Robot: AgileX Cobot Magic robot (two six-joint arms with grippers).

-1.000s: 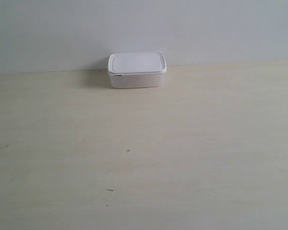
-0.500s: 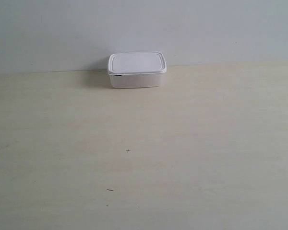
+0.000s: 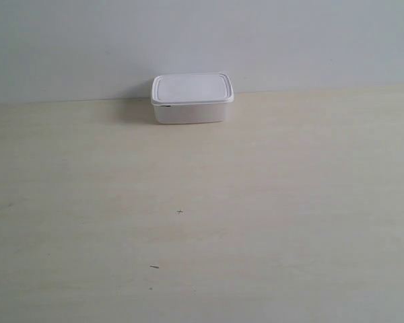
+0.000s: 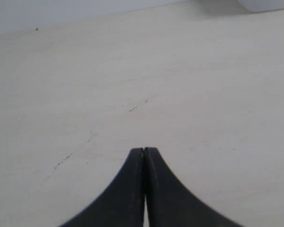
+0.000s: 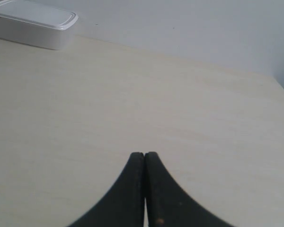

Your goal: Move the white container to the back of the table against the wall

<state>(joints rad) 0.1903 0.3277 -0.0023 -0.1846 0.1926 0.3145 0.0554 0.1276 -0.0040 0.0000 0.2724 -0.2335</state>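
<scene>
The contents of the small white rectangular plastic box (image 3: 192,97) are hidden by its opaque lid. Its far side is concealed in the exterior view, so contact with the pale grey-white wall (image 3: 202,40) cannot be told. In the left wrist view only a sliver of the box is kept by the picture's edge, and in the right wrist view one end is cropped. Of the left gripper (image 4: 145,150) and right gripper (image 5: 145,154) only the black tapered tips are shown. The tiny dark specks (image 3: 180,212) on the pale beige wood-grain tabletop (image 3: 289,202) are too small to be identified.
</scene>
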